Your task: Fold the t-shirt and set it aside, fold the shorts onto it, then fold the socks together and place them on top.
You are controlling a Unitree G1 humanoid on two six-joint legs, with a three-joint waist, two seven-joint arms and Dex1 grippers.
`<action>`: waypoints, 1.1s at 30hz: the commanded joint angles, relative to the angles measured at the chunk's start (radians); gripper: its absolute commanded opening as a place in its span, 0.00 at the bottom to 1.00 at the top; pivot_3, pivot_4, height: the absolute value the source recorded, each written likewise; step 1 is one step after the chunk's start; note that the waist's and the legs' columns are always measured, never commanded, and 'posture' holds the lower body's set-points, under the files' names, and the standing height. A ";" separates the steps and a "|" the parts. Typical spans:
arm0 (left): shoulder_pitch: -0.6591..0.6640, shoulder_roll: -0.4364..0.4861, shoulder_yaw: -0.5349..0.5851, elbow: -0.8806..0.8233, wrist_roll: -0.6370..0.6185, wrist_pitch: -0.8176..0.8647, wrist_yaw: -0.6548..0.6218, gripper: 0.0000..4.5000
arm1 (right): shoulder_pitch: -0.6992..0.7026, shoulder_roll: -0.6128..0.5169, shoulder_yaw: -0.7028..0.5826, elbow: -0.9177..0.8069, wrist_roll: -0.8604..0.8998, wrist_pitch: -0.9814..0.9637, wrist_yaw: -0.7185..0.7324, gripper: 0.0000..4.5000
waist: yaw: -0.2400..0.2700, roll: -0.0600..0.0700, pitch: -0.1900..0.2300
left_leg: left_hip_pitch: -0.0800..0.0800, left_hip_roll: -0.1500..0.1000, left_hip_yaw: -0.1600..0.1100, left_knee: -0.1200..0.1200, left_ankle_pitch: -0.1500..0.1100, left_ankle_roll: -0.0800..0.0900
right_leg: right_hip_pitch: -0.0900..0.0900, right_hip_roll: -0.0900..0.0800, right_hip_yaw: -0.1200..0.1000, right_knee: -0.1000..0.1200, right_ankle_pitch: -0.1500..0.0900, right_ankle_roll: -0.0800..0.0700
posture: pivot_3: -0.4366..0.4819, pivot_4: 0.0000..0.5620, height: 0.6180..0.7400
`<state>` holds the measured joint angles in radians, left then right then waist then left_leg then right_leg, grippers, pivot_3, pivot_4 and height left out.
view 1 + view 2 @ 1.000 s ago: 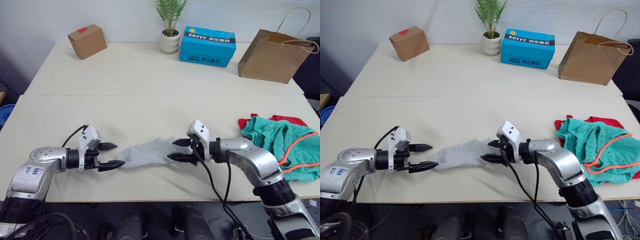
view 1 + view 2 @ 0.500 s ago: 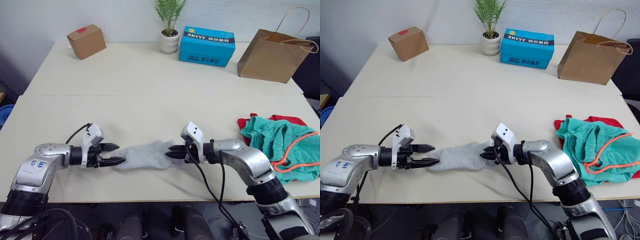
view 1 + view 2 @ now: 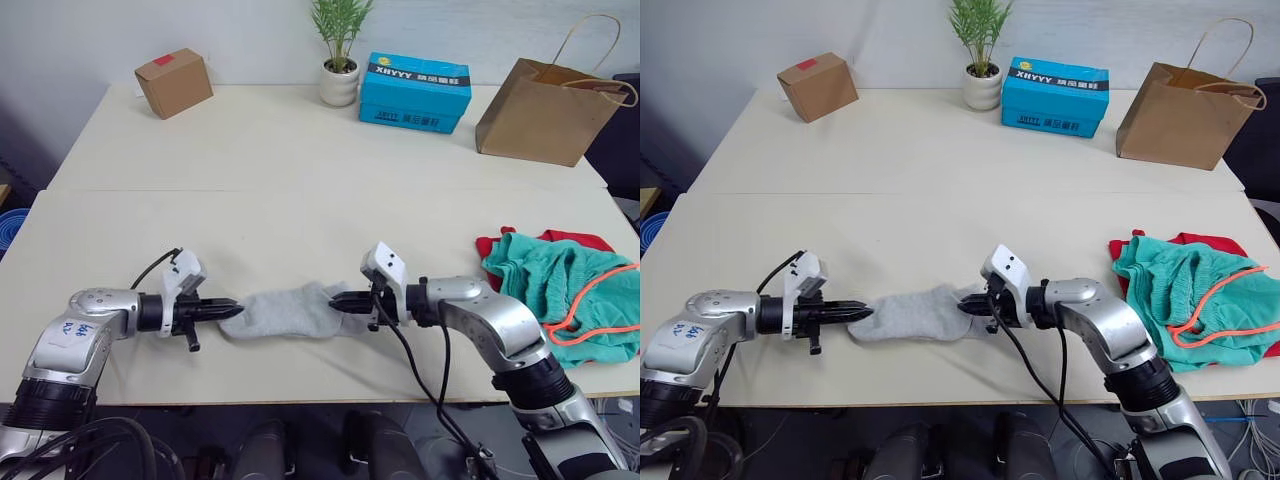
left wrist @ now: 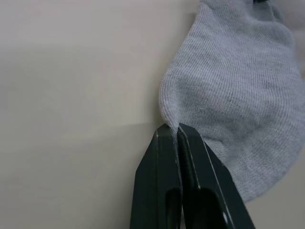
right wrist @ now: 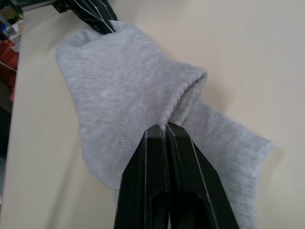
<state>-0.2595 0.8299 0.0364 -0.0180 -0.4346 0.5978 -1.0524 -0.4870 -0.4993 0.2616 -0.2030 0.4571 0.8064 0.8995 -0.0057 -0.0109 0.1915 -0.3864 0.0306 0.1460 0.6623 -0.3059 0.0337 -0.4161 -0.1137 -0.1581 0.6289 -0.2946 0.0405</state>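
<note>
While two grey socks (image 3: 288,311) lie overlapped at lower centre of the table (image 3: 300,170), the left gripper (image 3: 228,309) is pinched closed on their left end and the right gripper (image 3: 337,301) is clamped on their right end. At right, one pair of teal shorts (image 3: 560,285) covers one red t-shirt (image 3: 576,238).

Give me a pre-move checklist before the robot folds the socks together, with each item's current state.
1. Left tool shut on the socks at one end: ok.
2. Right tool shut on the other end: ok.
3. Both socks caught in each pinch: cannot tell.
4. Socks lying on the table, not snagged: ok.
5. Shorts set on the t-shirt: ok.
6. That pile neatly folded: not ok, shorts look crumpled.
</note>
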 commanded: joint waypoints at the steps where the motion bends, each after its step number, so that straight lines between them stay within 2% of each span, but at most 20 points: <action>1: -0.001 0.014 0.049 0.006 -0.009 -0.062 -0.033 0.00 | -0.009 0.013 -0.060 -0.064 0.077 0.038 0.007 0.00 | 0.000 0.000 0.000 | 0.000 0.000 0.000 0.000 0.000 0.000 | 0.000 0.000 0.000 0.000 0.000 0.000 | 0.48 0.27 1.00; 6: -0.019 0.027 0.098 -0.016 -0.063 -0.018 -0.056 0.00 | -0.031 0.008 -0.112 -0.076 0.129 0.098 -0.019 0.00 | 0.000 0.000 0.000 | 0.000 0.000 0.000 0.000 0.000 0.000 | 0.000 0.000 0.000 0.000 0.000 0.000 | 0.48 0.27 1.00; 13: -0.046 0.033 0.083 -0.067 -0.091 0.062 -0.052 0.00 | -0.033 -0.025 -0.166 -0.071 0.158 0.148 -0.044 0.00 | 0.001 0.000 0.000 | 0.000 0.000 0.000 0.000 0.000 0.000 | 0.000 0.000 0.000 0.000 0.000 0.000 | 0.48 0.27 1.00; 18: -0.088 0.002 0.050 -0.127 -0.123 0.145 -0.026 0.00 | -0.026 -0.086 -0.205 -0.065 0.173 0.176 -0.035 0.00 | 0.003 0.000 0.000 | -0.001 0.000 0.000 0.000 0.000 0.001 | 0.000 0.000 0.000 0.000 0.000 0.000 | 0.48 0.27 1.00; 24: -0.122 -0.040 -0.040 -0.147 -0.092 0.175 -0.011 0.00 | 0.007 -0.168 -0.238 -0.078 0.207 0.236 -0.022 0.00 | 0.003 0.000 0.000 | -0.001 0.000 0.000 0.000 0.000 0.001 | 0.000 0.000 0.000 0.000 0.000 0.001 | 0.48 0.27 1.00; 33: -0.124 -0.070 -0.073 -0.128 -0.052 0.135 0.019 0.00 | 0.042 -0.122 -0.223 -0.100 0.203 0.235 -0.076 0.00 | 0.003 0.000 0.000 | -0.001 0.000 0.000 0.001 0.001 0.000 | 0.000 0.001 0.000 0.000 0.000 0.001 | 0.48 0.27 1.00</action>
<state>-0.3705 0.7510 -0.0403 -0.1420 -0.4960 0.7525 -1.0348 -0.4505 -0.6222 0.0451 -0.2678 0.6401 1.0470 0.8293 -0.0026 -0.0111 0.1915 -0.3870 0.0308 0.1461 0.6631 -0.3046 0.0338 -0.4160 -0.1125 -0.1578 0.6287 -0.2943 0.0410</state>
